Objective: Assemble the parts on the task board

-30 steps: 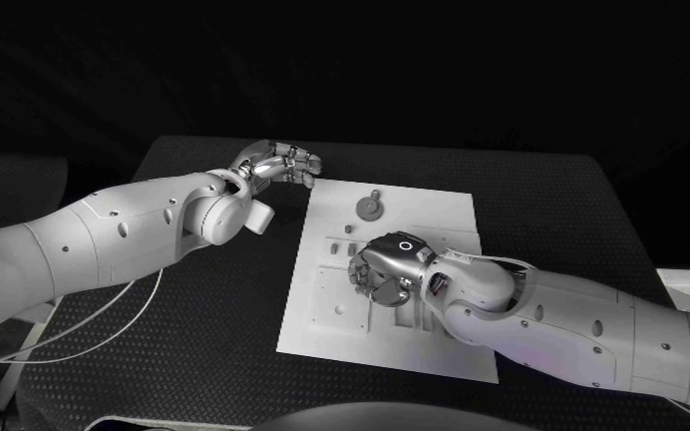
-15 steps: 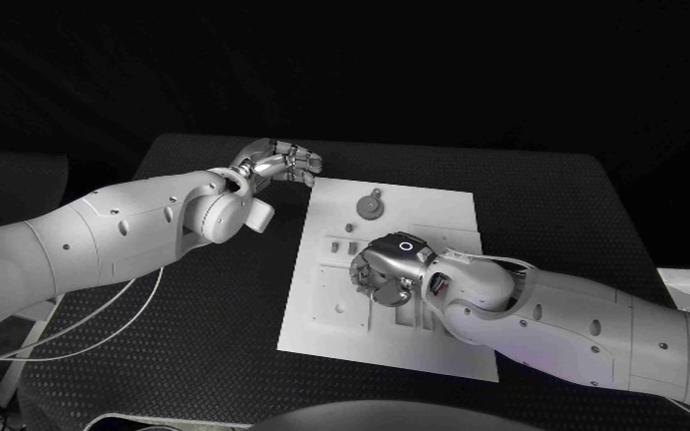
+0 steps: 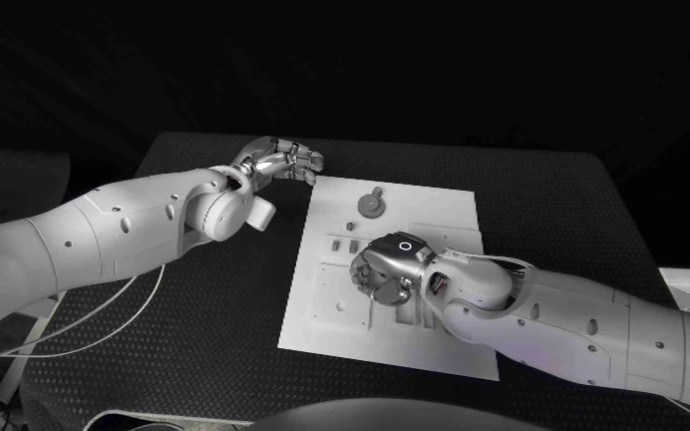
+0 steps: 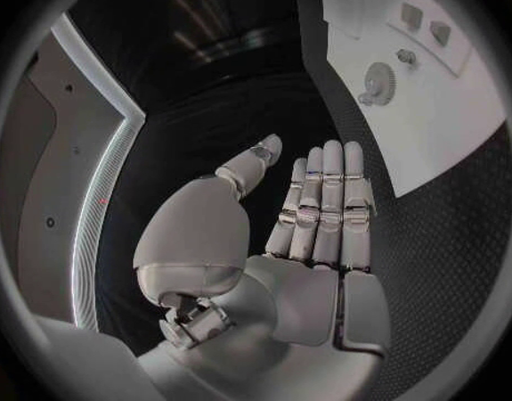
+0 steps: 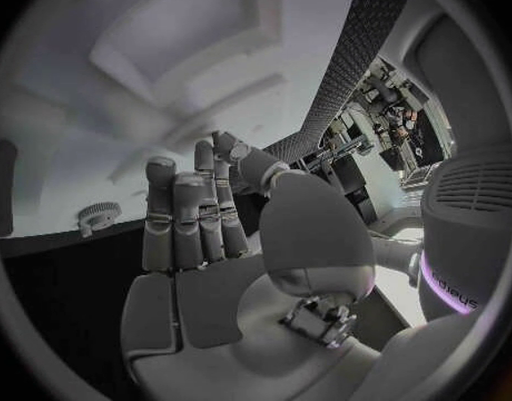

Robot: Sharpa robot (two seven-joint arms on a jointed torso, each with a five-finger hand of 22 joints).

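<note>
Resting flat on the black table [image 3: 201,351], the board [image 3: 334,326] sits at the table's middle, its long side running away from the robot. A round geared part [image 3: 371,208] lies near the board's far edge, and a few small parts [image 3: 342,245] lie just nearer than it, on the board's left half.

The right hand [image 3: 386,273] is over the middle of the board, palm down, with the right arm reaching in across the board's near right corner. Its fingers point down at the board surface (whether they touch a part cannot be told from the head view). In the right wrist view the hand [image 5: 211,241] has its fingers straight and side by side, thumb tip close to them, most likely holding a part that is hidden from view. The same view shows the geared part [image 5: 98,215] on the board [image 5: 55,151] beyond the fingers, apart from them.

The left hand [image 3: 283,163] is off the board, above the table just beyond the board's far left corner, not touching it. In the left wrist view this hand [image 4: 312,241] is flat, fingers extended together, thumb out to the side, holding nothing: released. The board [image 4: 456,116] lies beside the fingertips in that view, with the geared part [image 4: 378,82] and small parts [image 4: 425,22] on it, well clear of the hand.
</note>
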